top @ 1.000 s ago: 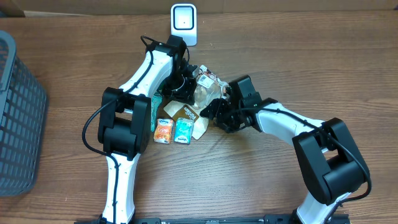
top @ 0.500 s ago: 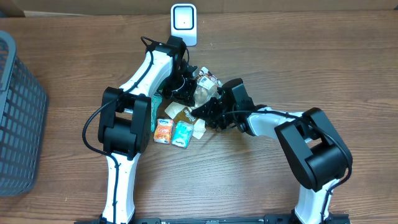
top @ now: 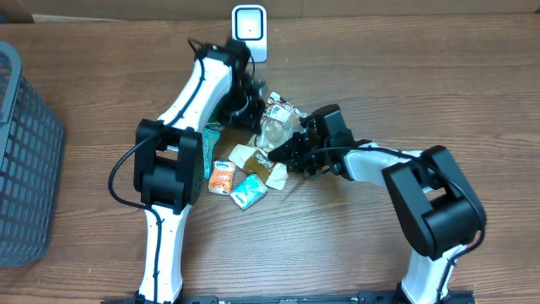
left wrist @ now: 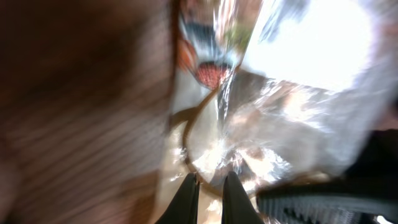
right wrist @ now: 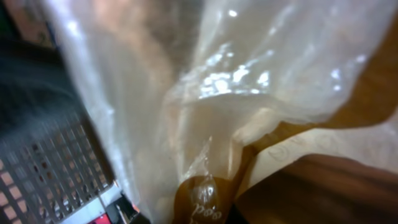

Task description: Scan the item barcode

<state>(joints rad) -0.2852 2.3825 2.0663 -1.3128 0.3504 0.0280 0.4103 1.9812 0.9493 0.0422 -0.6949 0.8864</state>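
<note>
The left gripper (left wrist: 208, 190) is clenched on nothing. The right gripper (top: 288, 150) is shut on the clear bag. The teal packet (top: 249, 191) has skewed since earlier.

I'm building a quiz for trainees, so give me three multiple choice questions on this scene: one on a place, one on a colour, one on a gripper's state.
1. Where is the grey basket in the overhead view? A) far left B) centre C) far right
2. What colour is the packet lying beside the orange packet? A) red B) teal C) black
3. The left gripper is: A) wide open B) shut on the clear bag C) shut on nothing
Answers: 1 A, it stands at the left edge; 2 B, its wrapper is teal; 3 C, its fingers pinch nothing.
</note>
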